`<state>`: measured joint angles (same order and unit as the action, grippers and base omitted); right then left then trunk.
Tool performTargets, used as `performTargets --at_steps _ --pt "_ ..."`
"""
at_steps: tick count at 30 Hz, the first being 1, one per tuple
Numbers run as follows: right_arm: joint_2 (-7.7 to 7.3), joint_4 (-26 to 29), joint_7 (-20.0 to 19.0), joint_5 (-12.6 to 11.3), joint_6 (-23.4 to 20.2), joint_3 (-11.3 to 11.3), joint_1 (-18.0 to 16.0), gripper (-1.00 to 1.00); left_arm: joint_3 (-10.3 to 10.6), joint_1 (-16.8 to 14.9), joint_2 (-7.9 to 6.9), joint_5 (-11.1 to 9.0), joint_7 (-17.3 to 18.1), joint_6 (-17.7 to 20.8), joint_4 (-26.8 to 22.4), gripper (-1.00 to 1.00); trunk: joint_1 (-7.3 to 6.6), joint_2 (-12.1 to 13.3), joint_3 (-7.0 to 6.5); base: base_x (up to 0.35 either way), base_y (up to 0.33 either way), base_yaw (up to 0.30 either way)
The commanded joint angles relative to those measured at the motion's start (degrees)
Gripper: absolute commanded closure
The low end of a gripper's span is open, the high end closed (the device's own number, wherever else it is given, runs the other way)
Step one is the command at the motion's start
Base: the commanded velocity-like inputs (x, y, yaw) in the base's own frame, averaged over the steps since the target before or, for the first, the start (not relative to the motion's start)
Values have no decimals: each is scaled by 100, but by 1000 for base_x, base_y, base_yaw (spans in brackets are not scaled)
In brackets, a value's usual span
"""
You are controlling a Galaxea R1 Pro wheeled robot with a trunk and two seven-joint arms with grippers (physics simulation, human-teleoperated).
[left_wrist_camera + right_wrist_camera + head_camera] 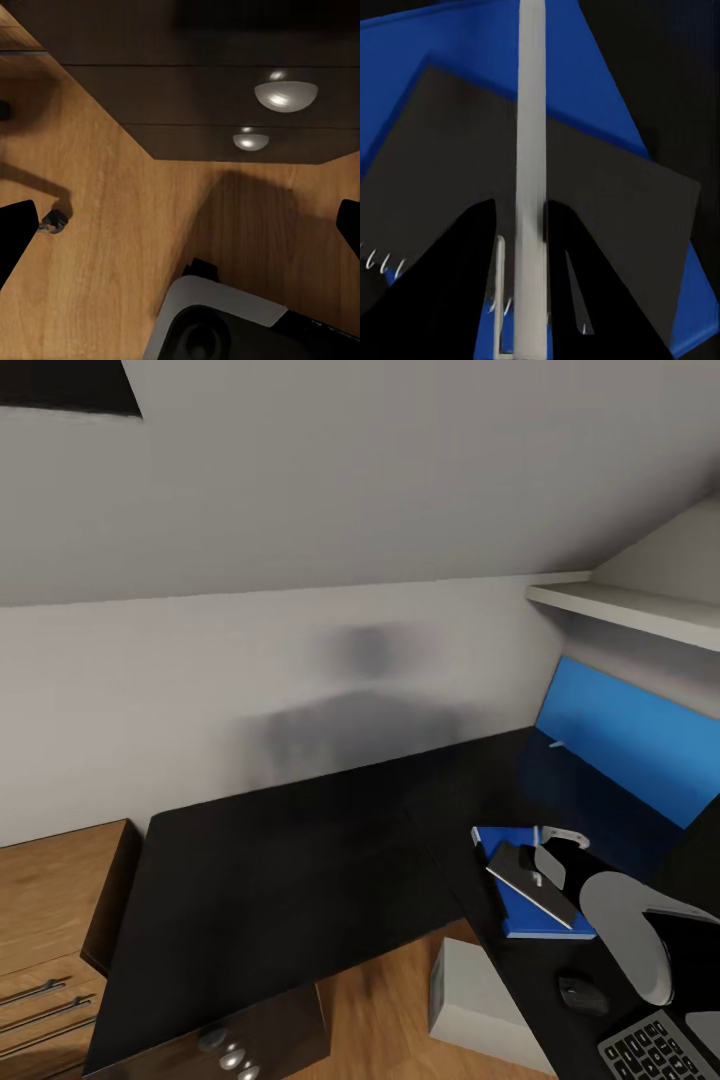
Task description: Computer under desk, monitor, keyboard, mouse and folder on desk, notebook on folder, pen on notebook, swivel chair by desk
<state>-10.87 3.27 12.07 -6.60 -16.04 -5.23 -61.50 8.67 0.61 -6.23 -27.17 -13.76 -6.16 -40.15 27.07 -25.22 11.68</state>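
Keyboard (655, 1050) and mouse (583, 993) nearest on desk (300, 860). Right gripper (522, 225) clenched on pen (531, 150), over notebook (530, 885), which lies on folder (535, 915). Computer (470, 1000) under desk. Left gripper (180, 225) spread wide, over floor (112, 225) by drawers (225, 97).

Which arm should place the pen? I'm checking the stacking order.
Right: its gripper is shut on the pen, above the notebook lying on the folder. The left gripper faces the floor.

One desk (280, 860); one folder (525, 915); one notebook (532, 880); one mouse (583, 993); one keyboard (655, 1050); one computer (470, 990).
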Motion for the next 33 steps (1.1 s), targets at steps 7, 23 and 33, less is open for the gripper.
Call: performTargets --at_steps 7,23,33 --pt "0 13 154 -34 24 -31 -2 100 47 -5 -10 -60 -56 -26 -7 -100 3 -10 9 0 0 0" --pt "5 7 340 -26 31 -31 4 100 47 -2 -15 -60 -49 -26 -2 -100 3 -10 9 0 0 0" --pt "6 10 340 -25 27 -31 7 -100 47 -4 -10 -55 -48 -26 -4 -100 3 -10 9 0 0 0"
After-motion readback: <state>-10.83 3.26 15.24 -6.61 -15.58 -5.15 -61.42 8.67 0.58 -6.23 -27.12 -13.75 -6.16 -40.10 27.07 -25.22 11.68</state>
